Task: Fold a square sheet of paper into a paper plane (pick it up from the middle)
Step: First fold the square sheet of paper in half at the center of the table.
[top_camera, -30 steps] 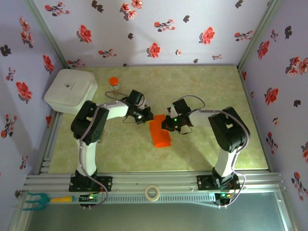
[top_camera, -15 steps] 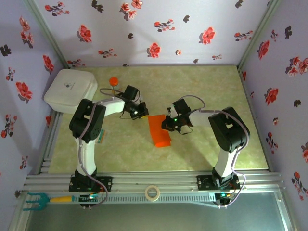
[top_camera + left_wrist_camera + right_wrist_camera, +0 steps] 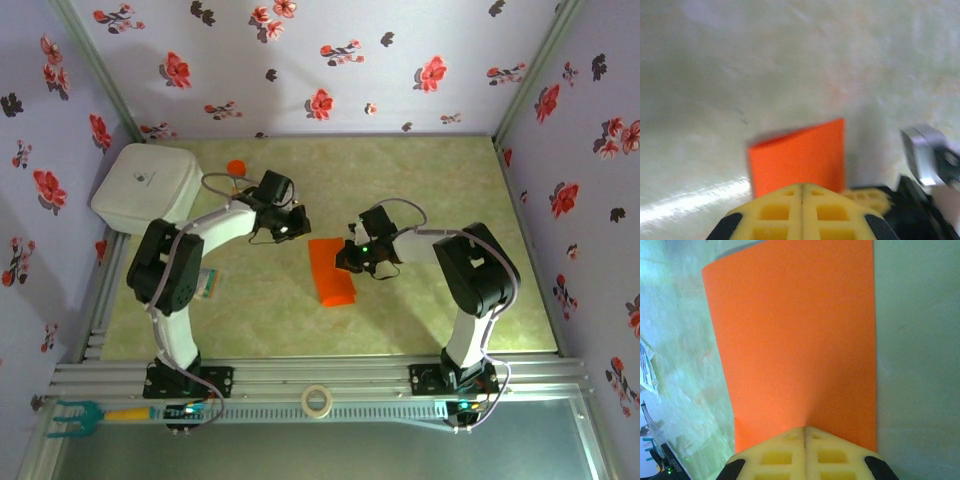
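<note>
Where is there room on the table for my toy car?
Best spot: the bare table at the far right, between the back wall and the right arm. Also the near strip between the orange paper and the metal rail. The middle is crowded: left claw and right claw at the paper. White box and bottle fill the far left corner.

Top overhead, wide; wrists close, sharing paper (image 3: pixel 332 272).
</note>
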Controlling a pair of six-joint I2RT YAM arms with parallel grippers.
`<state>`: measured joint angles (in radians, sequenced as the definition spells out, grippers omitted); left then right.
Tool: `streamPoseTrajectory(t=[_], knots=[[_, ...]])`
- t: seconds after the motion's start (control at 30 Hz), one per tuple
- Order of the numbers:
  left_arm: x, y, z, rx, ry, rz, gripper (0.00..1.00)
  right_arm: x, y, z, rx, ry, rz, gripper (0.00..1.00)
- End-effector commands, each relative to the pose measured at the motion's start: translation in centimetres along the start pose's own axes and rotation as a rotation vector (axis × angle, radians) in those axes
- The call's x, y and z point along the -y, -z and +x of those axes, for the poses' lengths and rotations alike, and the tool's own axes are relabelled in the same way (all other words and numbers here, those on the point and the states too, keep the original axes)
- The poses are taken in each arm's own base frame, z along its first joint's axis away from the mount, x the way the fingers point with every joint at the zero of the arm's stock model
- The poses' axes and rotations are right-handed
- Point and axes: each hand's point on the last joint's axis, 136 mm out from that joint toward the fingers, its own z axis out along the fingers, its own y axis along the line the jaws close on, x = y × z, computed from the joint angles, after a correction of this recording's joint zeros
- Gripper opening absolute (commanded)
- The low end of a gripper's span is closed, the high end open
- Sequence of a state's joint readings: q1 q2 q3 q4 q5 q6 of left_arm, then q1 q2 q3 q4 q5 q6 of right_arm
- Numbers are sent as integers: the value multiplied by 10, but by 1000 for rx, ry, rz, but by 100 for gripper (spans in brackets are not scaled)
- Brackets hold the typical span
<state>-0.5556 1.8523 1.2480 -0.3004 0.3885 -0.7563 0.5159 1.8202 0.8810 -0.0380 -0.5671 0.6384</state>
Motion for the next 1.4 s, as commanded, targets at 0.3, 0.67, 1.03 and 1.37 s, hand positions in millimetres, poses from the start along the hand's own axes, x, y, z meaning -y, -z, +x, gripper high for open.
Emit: streamPoseTrajectory(t=[0.3, 0.67, 1.03, 1.37], knots=[[15, -36, 82, -177, 19, 129, 0, 57, -4, 29, -53, -112, 197, 0], [-40, -54, 117, -247, 40, 6, 0, 58, -5, 29, -56, -117, 202, 0], [-17, -26, 102, -185, -6, 2, 0, 58, -3, 29, -50, -117, 208, 0], [19, -25, 106, -196, 10, 136, 0, 58, -2, 28, -47, -116, 208, 0]])
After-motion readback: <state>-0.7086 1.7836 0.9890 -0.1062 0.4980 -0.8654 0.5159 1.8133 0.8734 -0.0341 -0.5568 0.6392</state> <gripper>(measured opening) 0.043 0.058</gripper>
